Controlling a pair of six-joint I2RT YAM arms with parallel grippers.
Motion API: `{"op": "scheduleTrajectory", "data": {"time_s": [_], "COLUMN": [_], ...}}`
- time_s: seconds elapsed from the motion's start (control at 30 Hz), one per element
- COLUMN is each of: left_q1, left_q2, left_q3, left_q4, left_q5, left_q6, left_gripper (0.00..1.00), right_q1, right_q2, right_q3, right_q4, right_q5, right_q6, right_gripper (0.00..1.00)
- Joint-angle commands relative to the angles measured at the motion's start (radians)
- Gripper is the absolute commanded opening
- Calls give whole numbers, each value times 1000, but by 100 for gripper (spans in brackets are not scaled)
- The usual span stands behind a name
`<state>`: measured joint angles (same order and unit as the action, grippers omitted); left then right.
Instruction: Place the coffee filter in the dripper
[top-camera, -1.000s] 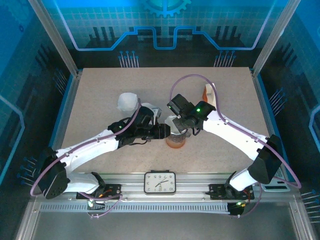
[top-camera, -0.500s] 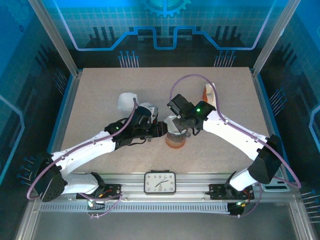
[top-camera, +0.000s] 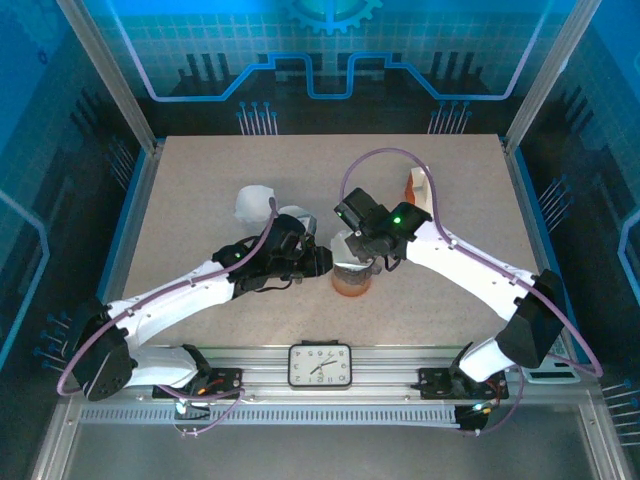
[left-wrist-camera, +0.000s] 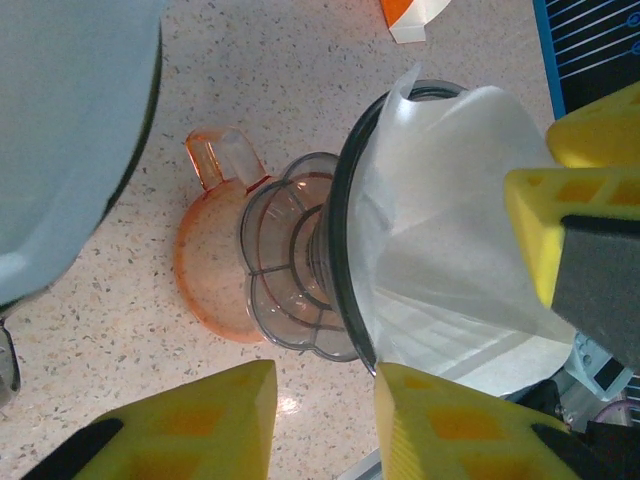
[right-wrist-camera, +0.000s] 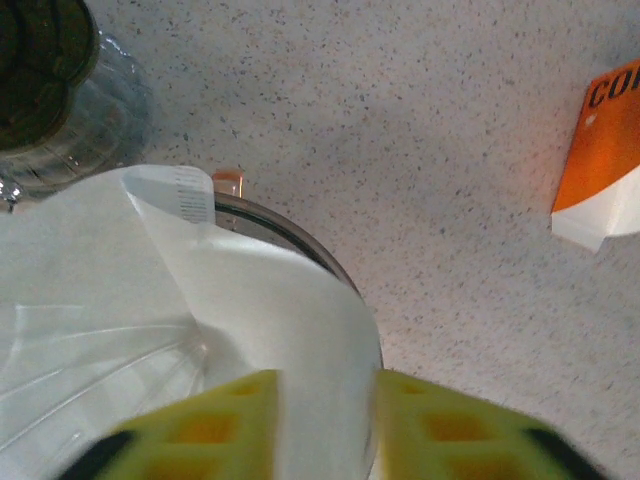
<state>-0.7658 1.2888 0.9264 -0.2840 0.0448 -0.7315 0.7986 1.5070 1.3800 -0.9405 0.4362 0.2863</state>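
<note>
The clear dripper (left-wrist-camera: 300, 270), with its orange base (top-camera: 351, 283) and handle, stands on the table between both arms. The white coffee filter (left-wrist-camera: 450, 220) sits inside its cone, one corner sticking up above the black rim (right-wrist-camera: 170, 195). My right gripper (right-wrist-camera: 328, 430) straddles the filter's wall and the rim from above, jaws a little apart, so it is open (top-camera: 358, 255). My left gripper (left-wrist-camera: 325, 425) is open just left of the dripper (top-camera: 325, 262), with bare table between its fingers.
An orange and white packet (top-camera: 415, 190) lies behind the right arm (right-wrist-camera: 605, 150). A pale rounded vessel (top-camera: 255, 203) and a glass jar (right-wrist-camera: 50, 90) stand left of the dripper. A clock (top-camera: 320, 365) sits on the front rail.
My left gripper has drawn back a little to the left, off the dripper. The right gripper and the filter have hardly moved.
</note>
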Motion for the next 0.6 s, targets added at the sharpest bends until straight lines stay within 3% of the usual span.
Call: {"op": "scheduleTrajectory", "data": {"time_s": [0.0,0.07,0.23,0.33,0.57], "left_q1": [3,3,3,3,4], "left_q2": [9,12,15,15,17], "left_q3": [10,10,8,8,1], "left_q4": [-17,-12,-6,-9,-4], "left_q5": [20,23,27,28,26], "left_q6": [8,9,7,9,6], "left_gripper": [35,36,36,36,36], "right_q1": [-14,-33,-81,-91,-89], "right_q2": [-55,-63,-73,-92,-99], "right_q3": [18,11,-39,-61,-89], "right_q4": [12,14,36,47,52], "right_q5": [-15,-47,-116,-123,-132], "right_q6": [12,18,48,53,56], "right_gripper": [47,57,59,53,26]}}
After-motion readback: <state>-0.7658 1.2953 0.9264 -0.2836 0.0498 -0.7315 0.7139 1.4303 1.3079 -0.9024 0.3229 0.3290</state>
